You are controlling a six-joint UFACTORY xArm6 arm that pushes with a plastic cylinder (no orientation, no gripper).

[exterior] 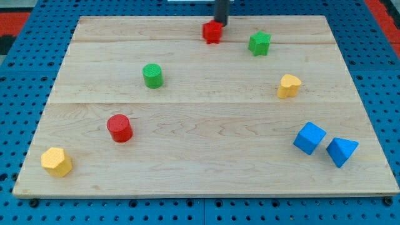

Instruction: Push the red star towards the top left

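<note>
wooden board (206, 125) on blue pegboard (19, 75). red star (212, 32) near the view's top edge, slightly right of centre. my tip (222, 24) touching or just beside the star's upper right; no pincer fitted, only a straight dark rod, so nothing spread or pinching. green star (260, 43) right of the red star, apart. green cylinder (152, 75) left of centre. yellow heart (289, 85) at right. red cylinder (119, 128) lower left. yellow hexagon (57, 162) at bottom left corner. blue cube (310, 138) and blue triangle (341, 151) just beside each other, lower right.
</note>
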